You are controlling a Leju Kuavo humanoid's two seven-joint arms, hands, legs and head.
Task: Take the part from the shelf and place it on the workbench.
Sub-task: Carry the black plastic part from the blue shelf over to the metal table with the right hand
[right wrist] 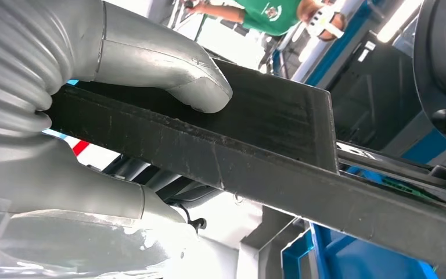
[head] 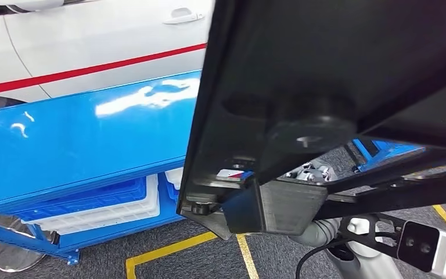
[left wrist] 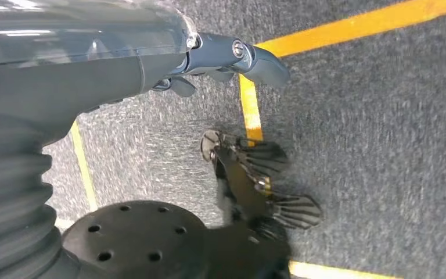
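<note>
The part (head: 302,87) is a large black piece of flat, matte panels and thin bars with a round boss on its underside and a small patch of white, red and blue showing near one lower corner; it is held up close in front of the head camera, above the floor and beside the blue workbench (head: 81,139), not resting on it. In the right wrist view the part (right wrist: 255,145) shows as a thick dark slab with a rough, grainy edge, and the right hand (right wrist: 122,116) grips it: the thick grey thumb (right wrist: 174,75) presses down on the slab's upper face while the smooth grey palm sits under it, so the slab is clamped between them; the darker fingers are hidden by the part. The left hand (left wrist: 209,61) hangs over the floor, holding nothing, with its dark grey fingers (left wrist: 261,61) stretched out and slightly curved, clear of everything around them. The workbench top is a glossy blue sheet that mirrors the ceiling lights, and under it sit ribbed plastic crates (head: 99,206) in blue and white, stacked on a lower shelf of the same blue frame. Behind the workbench stands a white car (head: 93,40) with a red stripe along its door. The floor (head: 162,238) is coarse grey carpet crossed by yellow tape lines (head: 168,250). In the right wrist view, a person in a green shirt (right wrist: 267,11) stands in the background.
</note>
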